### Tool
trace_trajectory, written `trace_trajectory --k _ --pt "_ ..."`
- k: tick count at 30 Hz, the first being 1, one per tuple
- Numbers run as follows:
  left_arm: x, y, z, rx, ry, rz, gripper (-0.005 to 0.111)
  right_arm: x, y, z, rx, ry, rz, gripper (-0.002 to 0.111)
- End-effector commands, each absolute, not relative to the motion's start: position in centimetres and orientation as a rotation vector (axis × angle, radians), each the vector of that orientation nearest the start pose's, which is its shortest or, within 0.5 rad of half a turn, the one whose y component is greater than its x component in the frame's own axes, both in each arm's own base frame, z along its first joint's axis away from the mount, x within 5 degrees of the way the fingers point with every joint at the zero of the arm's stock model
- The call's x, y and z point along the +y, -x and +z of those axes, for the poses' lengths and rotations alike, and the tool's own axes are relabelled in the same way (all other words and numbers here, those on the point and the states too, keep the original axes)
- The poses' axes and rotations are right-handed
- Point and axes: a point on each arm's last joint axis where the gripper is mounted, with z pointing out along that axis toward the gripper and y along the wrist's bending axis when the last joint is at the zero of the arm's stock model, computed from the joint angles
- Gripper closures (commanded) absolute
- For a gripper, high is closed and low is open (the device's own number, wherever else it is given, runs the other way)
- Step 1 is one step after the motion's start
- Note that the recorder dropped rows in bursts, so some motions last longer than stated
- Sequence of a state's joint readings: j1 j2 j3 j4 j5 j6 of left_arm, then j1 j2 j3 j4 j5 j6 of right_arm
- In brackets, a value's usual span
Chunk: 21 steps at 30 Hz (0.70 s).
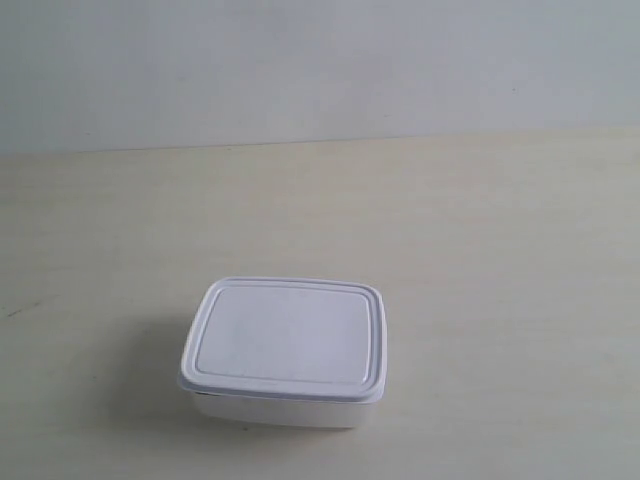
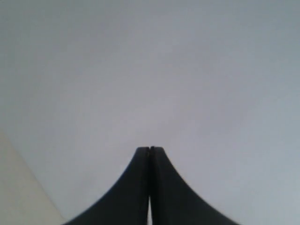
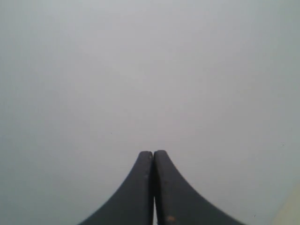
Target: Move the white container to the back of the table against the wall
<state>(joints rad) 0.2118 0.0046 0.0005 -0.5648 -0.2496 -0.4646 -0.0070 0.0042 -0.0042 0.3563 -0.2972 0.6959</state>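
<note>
Well short of the table's (image 1: pixel 500 250) back edge, leaving the white container (image 1: pixel 283 350) apart from the wall (image 1: pixel 320 70); seemingly just starting. Holding left gripper (image 2: pixel 149 149) and right gripper (image 3: pixel 153 152) pinched together, empty.

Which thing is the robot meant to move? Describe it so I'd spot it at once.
A pale wood-grain table runs back to a plain grey-white wall. Low in the exterior view sits the white container, a small lidded box with rounded corners, the only object on it.
</note>
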Motion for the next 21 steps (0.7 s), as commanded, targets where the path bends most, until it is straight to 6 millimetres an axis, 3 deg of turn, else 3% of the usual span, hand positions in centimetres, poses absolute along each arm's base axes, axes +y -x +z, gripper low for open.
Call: trace_trajectory --k 1,9,15,21 --pt "2.6 -4.5 23.8 0.907 0.832 -0.607 0.107 -0.6 -4.7 24.5 1.012 -0.543 0.737 0.108" --pt "2.3 -4.3 24.2 0.86 0.8 -0.657 0.107 1.8 -3.7 27.3 1.029 -0.153 0.686 0.108" --pt "1.2 -3.9 25.6 0.814 0.57 -0.657 0.107 3.3 -3.3 29.7 1.143 0.037 0.671 0.108" --pt "-0.9 -3.8 29.1 0.912 0.315 -0.662 0.107 4.4 -5.2 30.9 1.294 0.13 0.735 0.108"
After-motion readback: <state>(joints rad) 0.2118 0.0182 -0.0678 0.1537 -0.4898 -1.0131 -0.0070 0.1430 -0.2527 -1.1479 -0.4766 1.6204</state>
